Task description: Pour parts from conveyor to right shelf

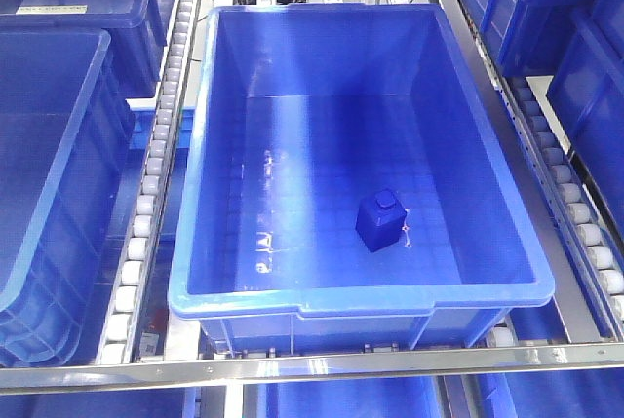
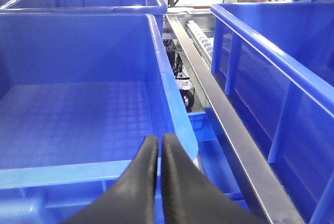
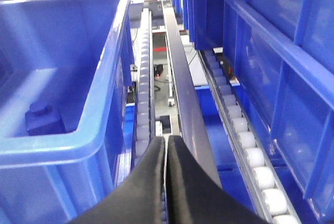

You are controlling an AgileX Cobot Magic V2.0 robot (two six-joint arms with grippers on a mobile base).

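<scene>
I see the blue part [image 1: 380, 220] upright, knob up, inside the central crate [image 1: 234, 57] on the roller shelf [image 1: 148, 194], toward 5 o'clock of its floor. Both my left tool [image 2: 159, 153] and right tool [image 3: 166, 153] are clenched, gripping nothing.

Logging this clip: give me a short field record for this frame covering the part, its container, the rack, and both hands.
part: one small blue block with a knob on top, upright
container: large blue crate, block on its floor, right of centre
rack: metal frame with white rollers, more blue crates on both sides
left hand: fingers together, empty, beside a crate rim
right hand: fingers together, empty, above the roller track
</scene>
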